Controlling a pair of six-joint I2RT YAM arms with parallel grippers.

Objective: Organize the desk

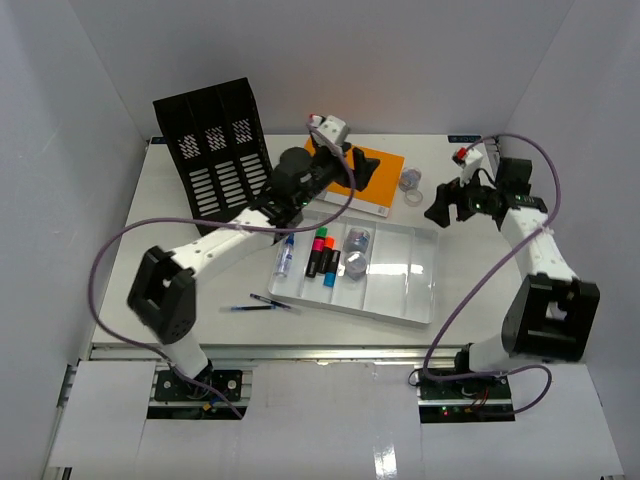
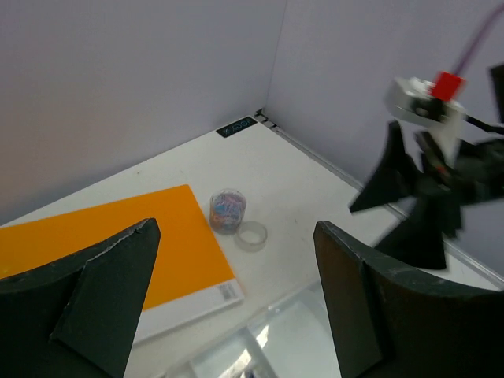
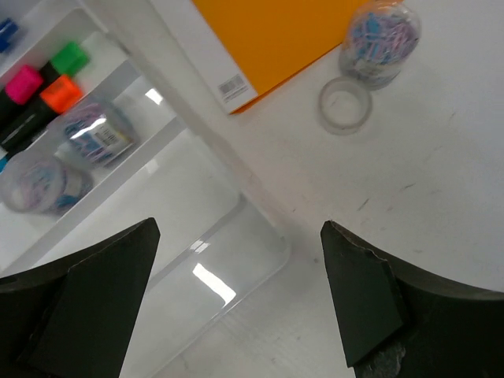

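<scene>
The white desk [image 1: 230, 330] holds an orange notebook [image 1: 385, 180] at the back, with a small jar of coloured clips [image 1: 410, 180] and a clear ring [image 1: 415, 198] beside it. My left gripper [image 1: 365, 168] hovers over the notebook, open and empty [image 2: 236, 307]; past its fingers I see the jar [image 2: 227, 211] and the ring [image 2: 252, 235]. To the right of the ring, my right gripper [image 1: 442, 207] stands open and empty [image 3: 240, 303] above the tray's far right corner [image 3: 260, 236]. The jar [image 3: 380, 39] and ring [image 3: 345, 104] lie beyond it.
A white compartmented tray [image 1: 400, 275] in the middle holds coloured markers [image 1: 322, 255], two clear jars [image 1: 357, 250] and a blue-capped bottle [image 1: 286, 258]. Two dark pens [image 1: 262, 303] lie on the desk left of it. A black file rack [image 1: 215, 150] stands back left.
</scene>
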